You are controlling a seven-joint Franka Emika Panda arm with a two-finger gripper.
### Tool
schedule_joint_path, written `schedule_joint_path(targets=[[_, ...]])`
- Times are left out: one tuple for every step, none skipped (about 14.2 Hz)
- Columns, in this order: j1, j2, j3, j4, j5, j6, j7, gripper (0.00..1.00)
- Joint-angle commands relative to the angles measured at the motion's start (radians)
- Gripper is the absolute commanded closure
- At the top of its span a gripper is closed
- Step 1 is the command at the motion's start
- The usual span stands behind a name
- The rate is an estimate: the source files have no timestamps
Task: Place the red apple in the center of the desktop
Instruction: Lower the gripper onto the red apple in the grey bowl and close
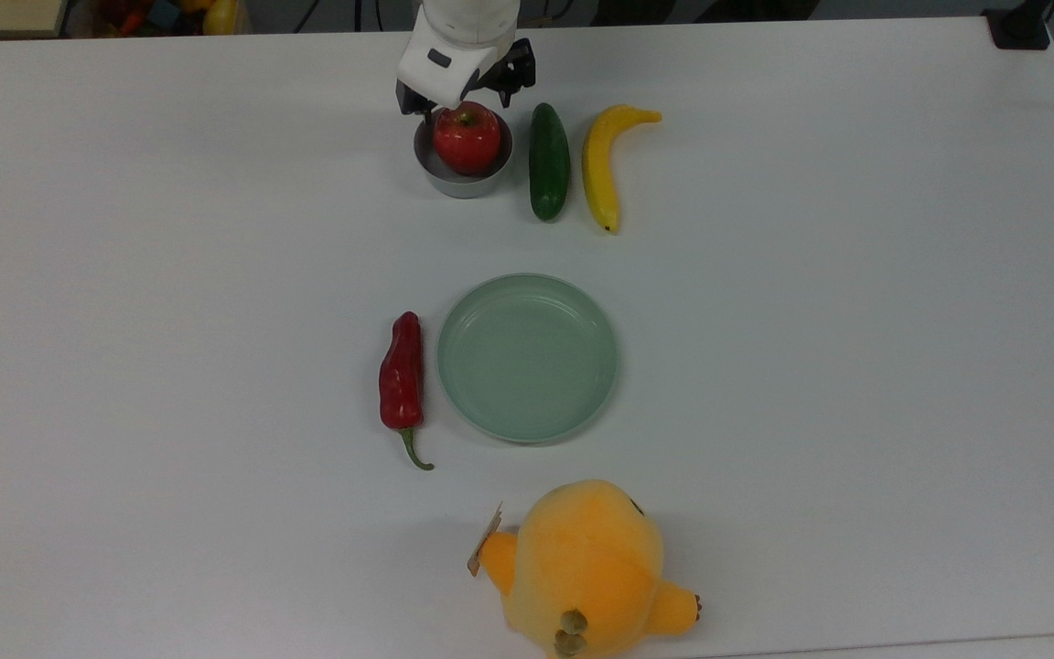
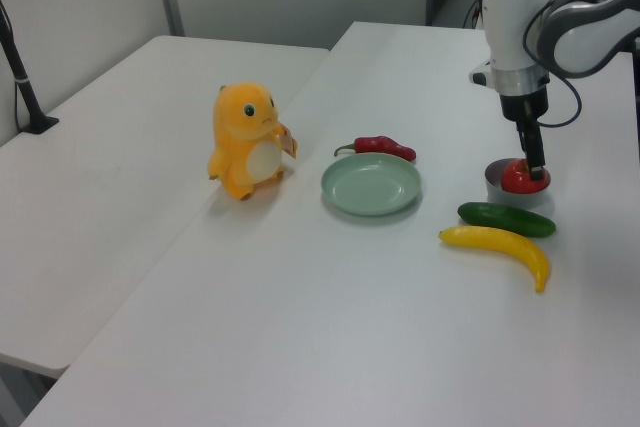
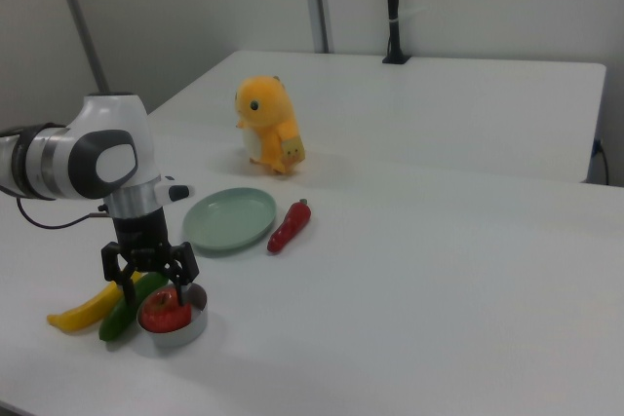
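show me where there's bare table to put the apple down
Bare desktop spreads wide on the top view's right of the plate and left of the chili. It is crowded around the cup, cucumber and banana.

Grey cup (image 1: 461,174), cucumber (image 1: 548,161) beside banana (image 1: 602,165), chili (image 1: 401,375) w/ green plate (image 1: 527,357), orange plush (image 1: 582,567)

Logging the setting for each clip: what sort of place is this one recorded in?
Most likely a robotics lab or office test space. Plain white tables stand pushed together before grey partition walls, a robot arm is mounted at the table, and toy props such as an orange plush are laid out in rows.
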Motion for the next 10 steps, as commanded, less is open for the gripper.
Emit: schedule_joint_path(targets=[[-0.007, -0.023, 0.001, -0.059, -0.028, 0.085, -0.011, 0.0], [-0.006, -0.023, 0.001, -0.059, -0.028, 0.086, -0.011, 0.0], [-0.006, -0.023, 0.001, -0.061, -0.028, 0.092, -0.011, 0.0], [-0.006, -0.021, 0.001, -0.064, -0.028, 0.108, -0.011, 0.0], [-0.006, -0.02, 0.001, -0.073, -0.028, 0.132, -0.011, 0.0], [-0.006, -0.017, 0.003, -0.074, -0.028, 0.138, -0.011, 0.0], [-0.006, -0.015, 0.003, -0.076, -0.03, 0.137, -0.012, 0.0], [-0.004, -0.015, 0.003, -0.076, -0.03, 0.137, -0.012, 0.0], [-0.004, -0.012, 0.003, -0.077, -0.031, 0.137, -0.012, 0.0], [-0.004, -0.01, 0.003, -0.08, -0.031, 0.137, -0.012, 0.01]])
